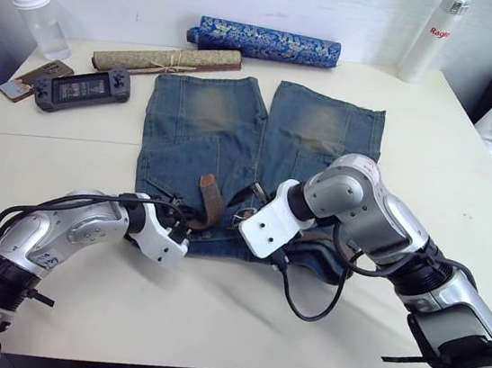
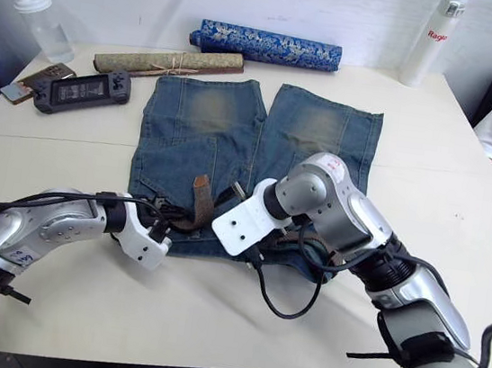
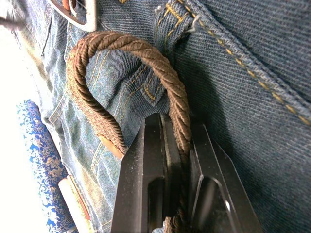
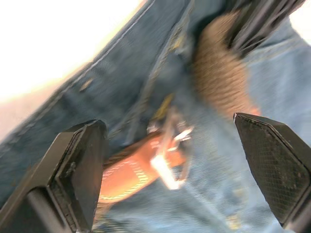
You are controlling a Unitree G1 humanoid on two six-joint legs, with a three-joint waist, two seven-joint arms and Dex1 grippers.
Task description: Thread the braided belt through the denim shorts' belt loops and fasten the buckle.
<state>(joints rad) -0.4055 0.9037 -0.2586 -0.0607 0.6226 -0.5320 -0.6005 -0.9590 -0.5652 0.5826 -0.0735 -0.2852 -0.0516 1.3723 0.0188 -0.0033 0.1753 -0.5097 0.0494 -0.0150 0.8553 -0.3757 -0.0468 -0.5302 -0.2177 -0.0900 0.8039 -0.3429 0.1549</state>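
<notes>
Clamped in the left gripper (image 3: 170, 160), the braided belt (image 3: 121, 43) arches over the denim shorts (image 3: 252, 116). Spread wide, the right gripper (image 4: 170, 170) hovers over the buckle (image 4: 170, 150). From overhead, the shorts lie mid-table (image 1: 50, 294).

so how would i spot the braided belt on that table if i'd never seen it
Find the denim shorts spread flat mid-table, legs pointing toward the wall. At their near waistband edge, the braided belt arches up in a loop, pinched by the left end effector. It is the one narrow dark-brown woven strap, unlike the blue patterned roll and tan rolled mat behind the shorts.
</notes>
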